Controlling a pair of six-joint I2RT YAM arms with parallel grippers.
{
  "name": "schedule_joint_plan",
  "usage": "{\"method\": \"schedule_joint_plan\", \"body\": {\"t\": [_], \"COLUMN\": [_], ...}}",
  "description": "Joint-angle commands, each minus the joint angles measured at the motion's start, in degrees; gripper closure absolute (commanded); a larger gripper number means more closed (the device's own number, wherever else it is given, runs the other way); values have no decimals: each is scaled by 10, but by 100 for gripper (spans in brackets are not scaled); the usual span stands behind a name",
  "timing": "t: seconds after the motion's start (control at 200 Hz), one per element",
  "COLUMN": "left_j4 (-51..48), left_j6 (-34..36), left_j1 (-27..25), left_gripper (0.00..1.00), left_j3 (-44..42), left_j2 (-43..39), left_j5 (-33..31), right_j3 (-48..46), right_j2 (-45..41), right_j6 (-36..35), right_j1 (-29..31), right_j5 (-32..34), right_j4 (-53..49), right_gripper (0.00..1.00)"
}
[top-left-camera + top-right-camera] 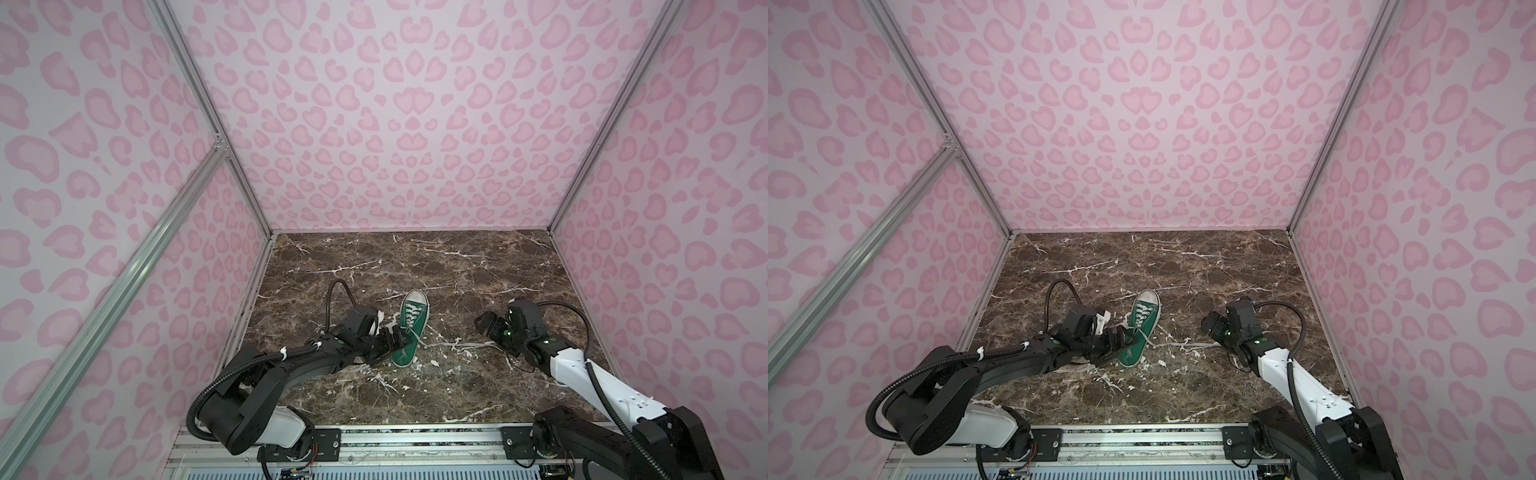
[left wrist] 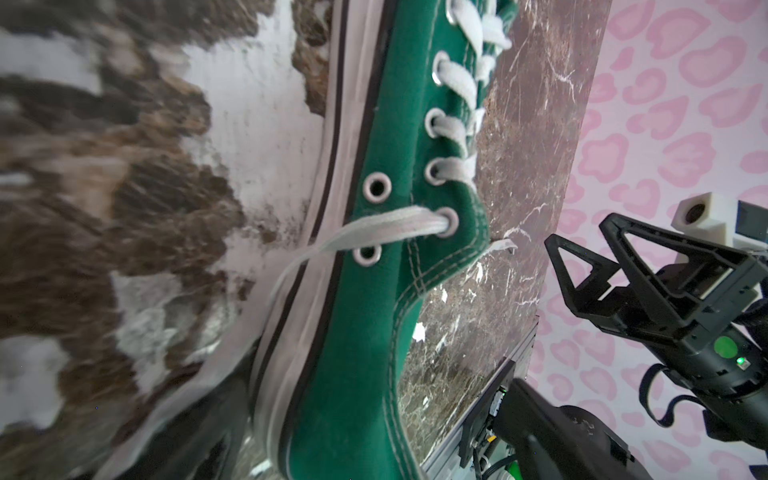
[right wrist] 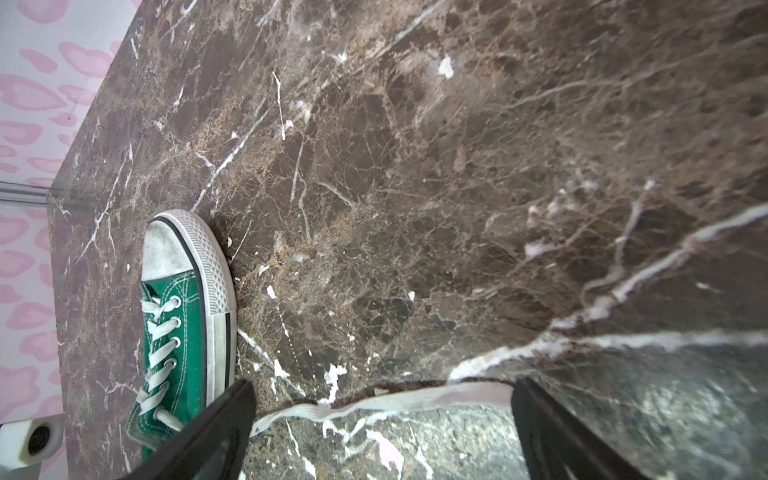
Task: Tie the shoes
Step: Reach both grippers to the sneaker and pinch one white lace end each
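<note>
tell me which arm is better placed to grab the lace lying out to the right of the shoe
Right. The right gripper is open, with that lace lying on the table between its fingers. The left gripper sits at the shoe on its left side.

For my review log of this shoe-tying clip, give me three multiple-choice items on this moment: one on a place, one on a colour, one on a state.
1. Where does the sneaker's toe cap point?
A. toward the back wall
B. toward the robot bases
C. straight up

2. What colour is the sneaker's canvas?
A. red
B. green
C. blue

3. How do the laces stand?
A. tied in a bow
B. removed from the eyelets
C. untied, one end trailing on the marble table

Answers:
1. A, since in both top views the white cap lies on the far end.
2. B, green in every view.
3. C, as the right wrist view shows a loose lace lying flat between the open right gripper's fingers.
</note>
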Motion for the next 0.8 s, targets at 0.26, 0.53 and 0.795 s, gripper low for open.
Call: {"method": "schedule_joint_plan", "body": {"t": [0.26, 0.53, 0.795], "left_j4": [-10, -278, -411], "left_j6": [-4, 86, 168], "left_j1": [-43, -41, -14], "left_gripper": [2, 2, 2], "left_j3": [55, 123, 173], "left_j2": [35, -37, -24], "left_j5": [-34, -216, -287], "right_j3": [25, 93, 84], "right_j2": [19, 14, 41], "right_j6": [4, 79, 154], "right_j1": [1, 28, 55], "right_j5": [6, 141, 139], "right_j4": [-59, -238, -236], "right_gripper": [2, 2, 19]}}
